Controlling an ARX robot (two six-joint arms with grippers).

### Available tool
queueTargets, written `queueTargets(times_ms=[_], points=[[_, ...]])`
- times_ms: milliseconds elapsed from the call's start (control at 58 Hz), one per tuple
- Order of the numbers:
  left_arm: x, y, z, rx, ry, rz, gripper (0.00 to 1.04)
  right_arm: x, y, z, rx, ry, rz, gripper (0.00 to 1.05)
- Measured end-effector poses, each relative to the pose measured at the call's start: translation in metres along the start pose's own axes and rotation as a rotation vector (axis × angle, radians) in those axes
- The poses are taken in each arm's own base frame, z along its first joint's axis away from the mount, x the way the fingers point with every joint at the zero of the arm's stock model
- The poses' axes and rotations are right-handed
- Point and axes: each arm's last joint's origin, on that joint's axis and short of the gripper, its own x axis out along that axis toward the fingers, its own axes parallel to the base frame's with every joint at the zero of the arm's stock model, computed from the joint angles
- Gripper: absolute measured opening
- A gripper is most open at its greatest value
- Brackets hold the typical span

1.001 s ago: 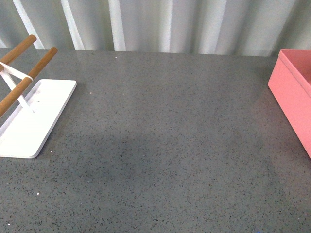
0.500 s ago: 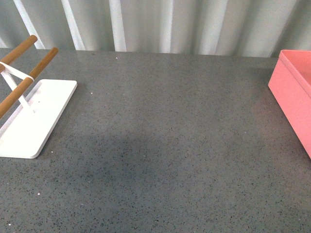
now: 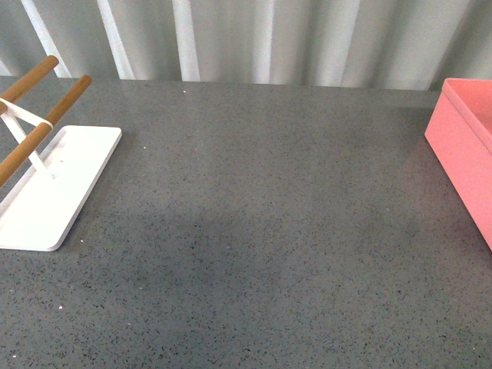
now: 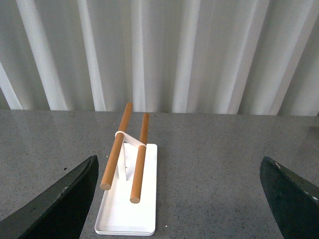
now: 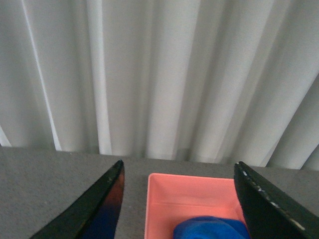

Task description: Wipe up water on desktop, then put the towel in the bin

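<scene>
1. Nothing has moved since the earlier front frames: the rack, the bin and the bare surface between them sit exactly where they were.
2. The wide dark grey speckled stone-like desktop (image 3: 261, 231) fills the front view, and neither arm shows there.
3. The salmon-pink rectangular bin (image 5: 192, 196) with smooth straight walls lies straight ahead of the right gripper (image 5: 179, 209), between its two dark fingers (image 5: 102, 209); in the front view it sits at the desktop's right edge (image 3: 461, 146).
4. The white flat tray-like rack base (image 4: 132, 209) carrying two round wooden rods (image 4: 116, 147) stands ahead of the left gripper (image 4: 177, 199), between its spread fingers (image 4: 65, 199) and nearer the finger at the picture's left side.
5. The bright blue fluffy microfibre towel (image 5: 212, 228) lies bunched inside the bin, ahead of the right gripper and apart from its fingers.
6. Both grippers are released, jaws wide apart, grasping nothing.
</scene>
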Motion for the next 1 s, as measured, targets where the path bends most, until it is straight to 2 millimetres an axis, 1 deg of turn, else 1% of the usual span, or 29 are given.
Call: queueTargets(times_ms=[86, 121, 190, 224, 345, 431, 500, 587, 863, 1001], points=[[0.0, 0.0, 0.0, 0.0, 0.0, 0.0, 0.98, -0.014, 0.007, -0.012, 0.043, -0.012, 0.001, 0.48], [0.0, 0.0, 0.0, 0.0, 0.0, 0.0, 0.98, -0.02, 0.01, -0.019, 0.054, -0.009, 0.003, 0.41], [0.0, 0.0, 0.0, 0.0, 0.0, 0.0, 0.98, -0.028, 0.015, -0.03, 0.067, 0.002, 0.006, 0.3], [0.0, 0.0, 0.0, 0.0, 0.0, 0.0, 0.98, -0.033, 0.018, -0.036, 0.071, 0.008, 0.009, 0.23], [0.0, 0.0, 0.0, 0.0, 0.0, 0.0, 0.98, -0.046, 0.023, -0.047, 0.075, 0.008, 0.01, 0.03], [0.0, 0.0, 0.0, 0.0, 0.0, 0.0, 0.98, -0.058, 0.027, -0.056, 0.078, 0.006, 0.004, 0.03], [0.0, 0.0, 0.0, 0.0, 0.0, 0.0, 0.98, -0.064, 0.034, -0.06, 0.078, 0.007, -0.012, 0.03], [0.0, 0.0, 0.0, 0.0, 0.0, 0.0, 0.98, -0.071, 0.039, -0.065, 0.078, 0.004, 0.016, 0.03], [0.0, 0.0, 0.0, 0.0, 0.0, 0.0, 0.98, -0.09, 0.04, -0.079, 0.078, 0.008, 0.011, 0.03], [0.0, 0.0, 0.0, 0.0, 0.0, 0.0, 0.98, -0.097, 0.041, -0.082, 0.078, 0.005, 0.011, 0.03]])
